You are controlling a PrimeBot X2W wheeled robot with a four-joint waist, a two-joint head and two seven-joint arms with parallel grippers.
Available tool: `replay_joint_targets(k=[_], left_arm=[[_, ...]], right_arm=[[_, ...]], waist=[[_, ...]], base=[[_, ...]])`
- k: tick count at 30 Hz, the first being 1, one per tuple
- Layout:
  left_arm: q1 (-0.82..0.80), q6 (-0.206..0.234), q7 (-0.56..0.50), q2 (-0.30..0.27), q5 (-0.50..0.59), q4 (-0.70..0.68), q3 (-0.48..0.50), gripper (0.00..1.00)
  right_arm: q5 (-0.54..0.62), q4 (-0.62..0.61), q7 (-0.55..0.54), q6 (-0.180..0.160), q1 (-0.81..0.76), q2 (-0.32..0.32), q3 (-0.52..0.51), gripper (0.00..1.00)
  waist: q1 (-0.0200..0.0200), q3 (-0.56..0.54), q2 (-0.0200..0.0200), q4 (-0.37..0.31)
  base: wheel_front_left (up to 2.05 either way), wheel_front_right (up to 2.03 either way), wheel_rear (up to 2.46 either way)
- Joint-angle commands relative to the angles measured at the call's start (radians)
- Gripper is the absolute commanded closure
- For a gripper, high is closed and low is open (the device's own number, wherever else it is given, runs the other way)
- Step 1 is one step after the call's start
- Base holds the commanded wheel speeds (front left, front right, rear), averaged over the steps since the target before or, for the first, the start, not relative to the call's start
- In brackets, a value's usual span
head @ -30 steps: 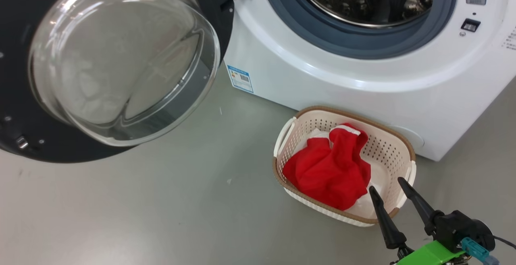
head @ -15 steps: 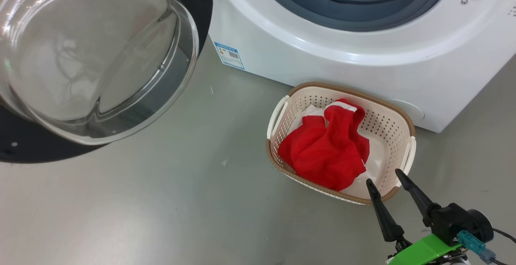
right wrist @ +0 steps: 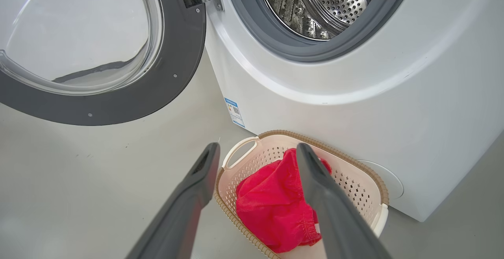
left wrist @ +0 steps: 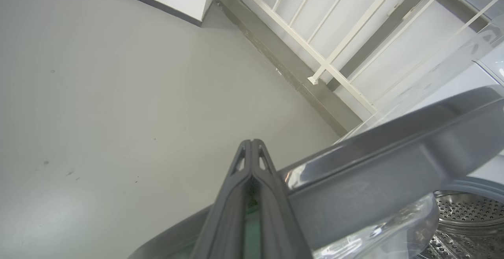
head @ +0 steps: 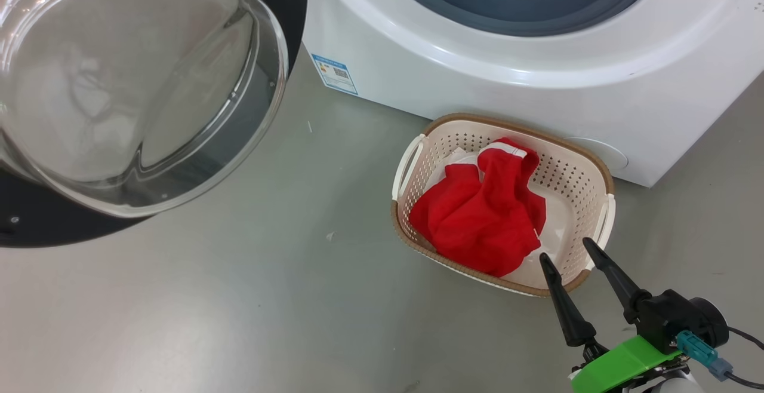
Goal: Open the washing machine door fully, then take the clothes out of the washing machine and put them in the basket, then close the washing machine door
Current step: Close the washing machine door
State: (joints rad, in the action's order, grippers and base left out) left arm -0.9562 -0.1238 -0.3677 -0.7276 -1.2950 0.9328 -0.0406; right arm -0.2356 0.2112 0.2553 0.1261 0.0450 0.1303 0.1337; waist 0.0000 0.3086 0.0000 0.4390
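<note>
The washing machine door (head: 137,82) stands swung wide open at our left, its clear glass bowl bulging toward the head camera and its black rim hanging above the grey floor (head: 239,297). Beside it we see the washing machine (head: 507,70), white, with a small blue label sticker (head: 334,73) low on its front. In the right wrist view the perforated steel drum (right wrist: 327,3) shows inside the grey gasket (right wrist: 275,42), and we make out no fabric in the part of it that we see.

The basket (head: 573,172) sits on the floor just in front of the machine's lower front. The clothes (head: 477,220) lie bunched inside it, red with white trim uppermost, against the wall nearer the door.

Our right end effector (head: 566,248) hovers with its two dark fingers spread wide and nothing between them, its tips over the basket's near rim.

Our left end effector (left wrist: 252,145) has its fingers pressed together with nothing between them. It points out over the floor toward a white railing (left wrist: 315,54), and the door's dark rim runs just behind its fingers. We cannot tell whether they touch.
</note>
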Motion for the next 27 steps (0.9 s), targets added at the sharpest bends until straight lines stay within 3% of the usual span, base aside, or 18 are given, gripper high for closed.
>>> replay_joint_targets(k=[1, 19, 27], left_arm=[[0.018, -0.007, -0.019, -0.06, -0.013, -0.036, 0.008, 1.0], [0.156, -0.007, -0.163, -0.089, -0.149, -0.292, -0.1, 1.0], [0.218, -0.007, -0.177, -0.123, -0.181, -0.441, -0.147, 1.0]], right_arm=[[0.015, -0.021, 0.006, 0.005, 0.019, 0.0, 0.023, 0.0], [0.004, -0.023, 0.006, 0.005, -0.014, -0.014, 0.002, 0.0], [-0.004, -0.033, 0.006, 0.005, -0.043, -0.018, -0.017, 0.0]], waist=[[0.0, -0.002, 0.0, 0.0], [0.0, -0.077, 0.0, 0.01], [0.0, -0.113, 0.0, 0.01]], base=[[0.0, 0.0, 0.0], [0.0, 0.0, 0.0], [0.0, 0.0, 0.0]])
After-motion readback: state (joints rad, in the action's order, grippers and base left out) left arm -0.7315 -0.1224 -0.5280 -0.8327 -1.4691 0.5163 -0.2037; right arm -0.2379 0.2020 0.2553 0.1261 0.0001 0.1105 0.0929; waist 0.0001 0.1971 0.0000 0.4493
